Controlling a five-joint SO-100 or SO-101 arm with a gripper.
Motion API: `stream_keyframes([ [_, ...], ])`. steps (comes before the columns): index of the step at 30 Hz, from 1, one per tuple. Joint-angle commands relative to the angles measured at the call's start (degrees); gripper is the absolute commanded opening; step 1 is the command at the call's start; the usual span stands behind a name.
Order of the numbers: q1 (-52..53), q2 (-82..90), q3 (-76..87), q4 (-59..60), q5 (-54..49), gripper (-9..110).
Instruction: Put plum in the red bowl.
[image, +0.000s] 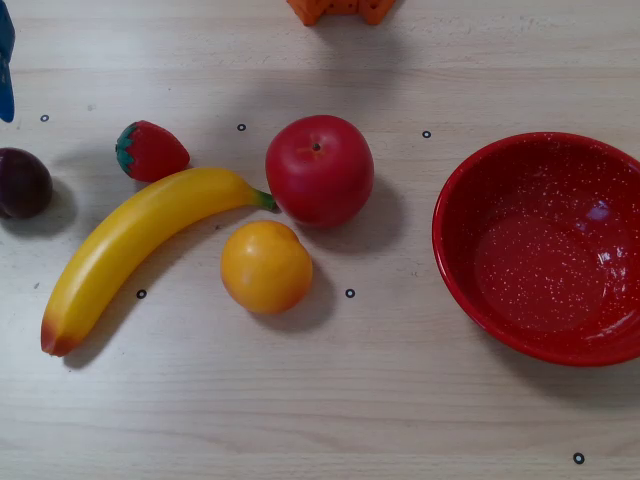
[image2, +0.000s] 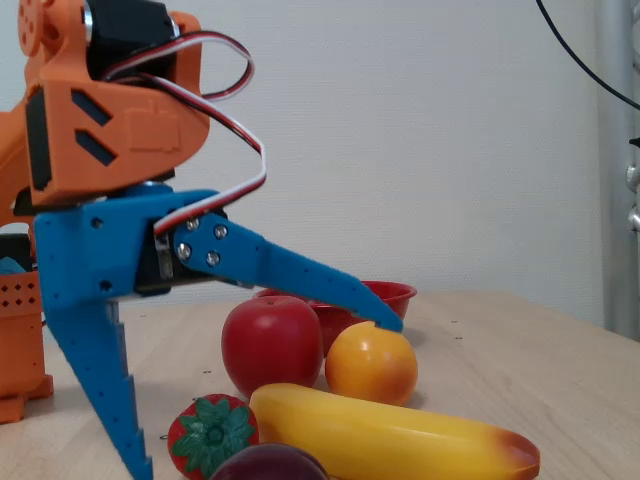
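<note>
The plum (image: 22, 183) lies at the far left edge of the overhead view, left of the banana; in the fixed view only its top shows at the bottom edge (image2: 268, 465). The red bowl (image: 447, 215) stands empty at the right, and in the fixed view it sits behind the apple (image2: 392, 293). My blue gripper (image2: 268, 396) is wide open and holds nothing. One finger (image2: 100, 380) points down near the strawberry and the other (image2: 300, 282) reaches out over the apple. In the overhead view just a blue finger (image: 5, 60) shows, at the top left above the plum.
A red apple (image: 319, 170), an orange fruit (image: 266, 266), a yellow banana (image: 140, 245) and a strawberry (image: 150, 150) lie between plum and bowl. The orange arm base (image: 340, 8) sits at the top edge.
</note>
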Motion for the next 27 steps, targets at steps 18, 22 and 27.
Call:
stream_keyframes([
  [18,2.55,-7.29,-14.15,5.01,-2.99,63],
  [22,2.99,-10.28,-18.02,5.01,-3.34,63],
  [27,3.25,-11.16,-17.93,4.39,-3.16,62],
])
